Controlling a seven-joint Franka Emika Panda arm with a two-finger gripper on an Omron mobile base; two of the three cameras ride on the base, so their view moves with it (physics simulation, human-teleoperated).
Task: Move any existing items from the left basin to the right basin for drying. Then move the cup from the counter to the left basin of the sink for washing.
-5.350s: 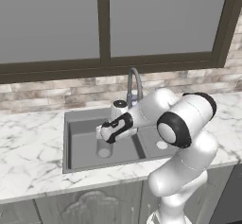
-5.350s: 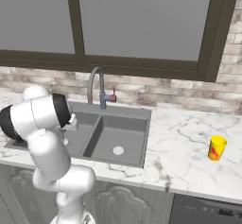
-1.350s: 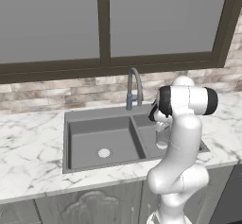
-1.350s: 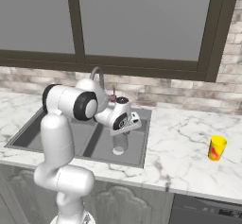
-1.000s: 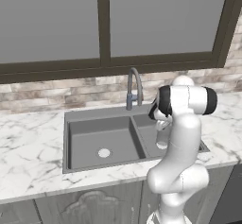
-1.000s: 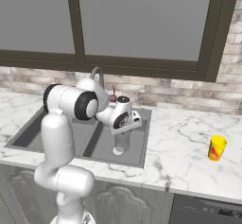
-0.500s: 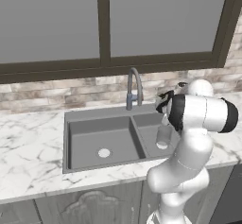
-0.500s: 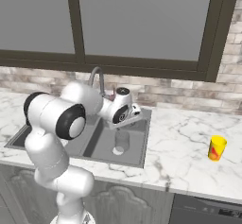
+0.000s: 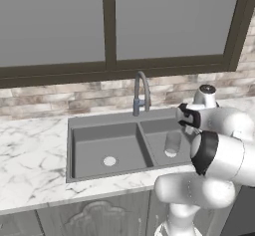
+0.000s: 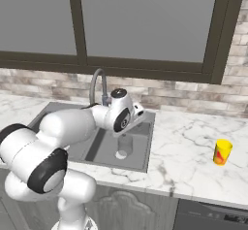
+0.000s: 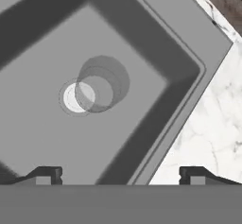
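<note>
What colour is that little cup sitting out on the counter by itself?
Bright yellow. The cup stands on the white marble counter, clearest in the right base view.

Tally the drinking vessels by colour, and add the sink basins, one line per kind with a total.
Grey translucent tumbler: 1, upright in the right basin
Yellow cup: 1, on the counter
Sink basins: 2, the left basin and the right one
Total: 4
</note>
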